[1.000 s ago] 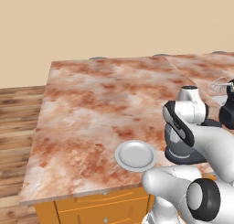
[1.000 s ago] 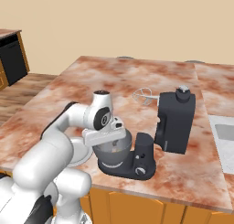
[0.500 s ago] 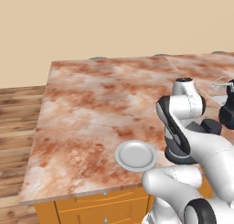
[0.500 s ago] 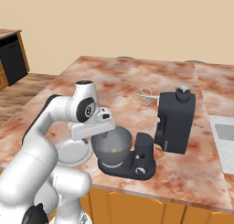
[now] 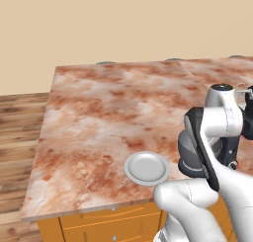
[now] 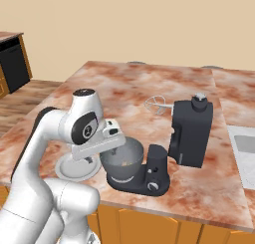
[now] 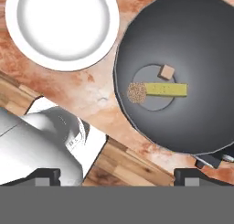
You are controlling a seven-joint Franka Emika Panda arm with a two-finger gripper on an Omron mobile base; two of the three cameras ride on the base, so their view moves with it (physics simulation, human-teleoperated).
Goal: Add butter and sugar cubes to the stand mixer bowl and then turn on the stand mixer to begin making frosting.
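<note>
Your gripper hangs with its jaws spread wide, released, holding and touching nothing. Directly below it, the stand mixer bowl holds the butter lying flat on its bottom, with a grainy brown sugar cube touching one end and a smaller tan cube just beside it. The plate sits just beside the bowl on the marble counter. Beyond, the stand mixer has its head tilted back, against a beige wall.

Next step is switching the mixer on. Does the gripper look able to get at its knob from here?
Probably yes. The knob faces outward on the mixer column, with bare counter before it. The gripper hangs empty by the bowl, which stands between it and the knob.
</note>
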